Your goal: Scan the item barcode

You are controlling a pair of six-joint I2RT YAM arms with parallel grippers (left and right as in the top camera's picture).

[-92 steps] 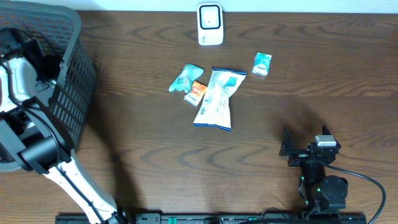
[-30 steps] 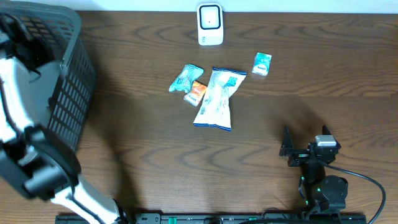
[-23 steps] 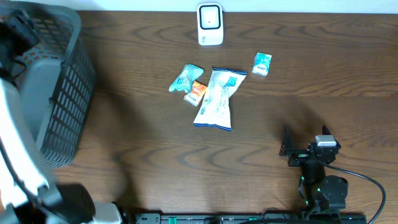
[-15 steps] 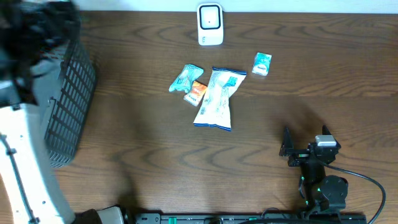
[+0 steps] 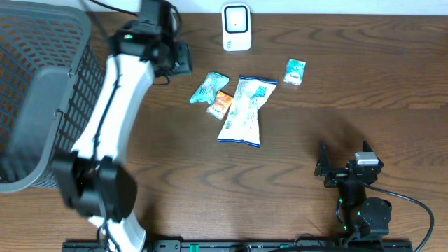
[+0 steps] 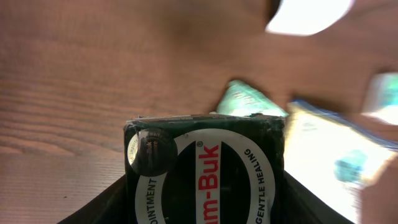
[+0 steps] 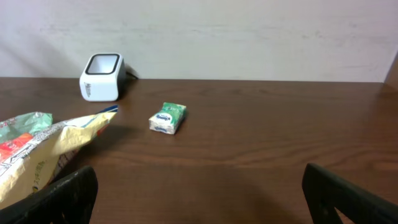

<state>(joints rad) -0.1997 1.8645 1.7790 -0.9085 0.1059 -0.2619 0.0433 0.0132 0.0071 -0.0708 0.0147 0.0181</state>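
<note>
We log a dark wood desk (image 5: 350,77) carrying grey basket (image 5: 42,91) left, white scanner (image 5: 236,26) far edge, and teal packet (image 5: 209,87), orange packet (image 5: 222,103), white bag (image 5: 243,110), small green pack (image 5: 295,71).

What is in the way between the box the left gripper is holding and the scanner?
Nothing visible. The left gripper holds the dark green ointment box, and the table between it and the white scanner is bare wood. The teal packet and the big snack bag lie off that line, nearer the front.

Far left basket (image 5: 77,91); scanner (image 5: 236,26) rear centre; bags (image 5: 243,112) before scanner; small packet (image 5: 295,71) right of bags; box (image 6: 205,174) between basket, scanner.
</note>
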